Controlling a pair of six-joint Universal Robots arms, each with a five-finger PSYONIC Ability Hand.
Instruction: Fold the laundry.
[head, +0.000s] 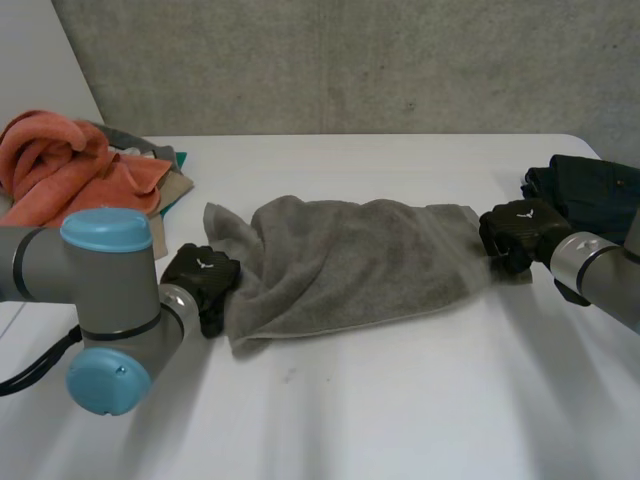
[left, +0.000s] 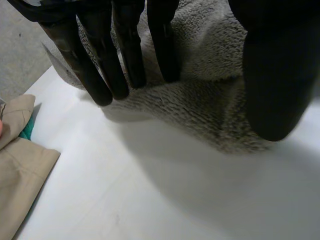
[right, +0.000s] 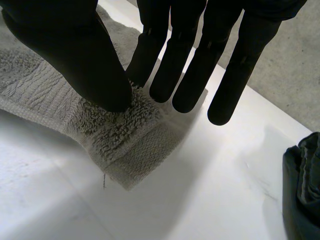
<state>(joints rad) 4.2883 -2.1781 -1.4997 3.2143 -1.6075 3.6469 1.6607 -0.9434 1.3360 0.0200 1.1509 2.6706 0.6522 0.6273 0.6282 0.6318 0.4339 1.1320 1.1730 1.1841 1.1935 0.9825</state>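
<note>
At left of frame, the left hand (head: 200, 278) is open at the bunched end of the grey towel (head: 360, 262), which lies mid-frame on the table (head: 400, 420). At right, the right hand (head: 515, 232) pinches its corner. Likely the spreading step; next, pull the ends apart evenly to flatten it.

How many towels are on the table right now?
2. The grey towel lies spread in the middle of the table. The orange towel is bunched on the laundry pile at its far left corner. That pile may hide more.
</note>
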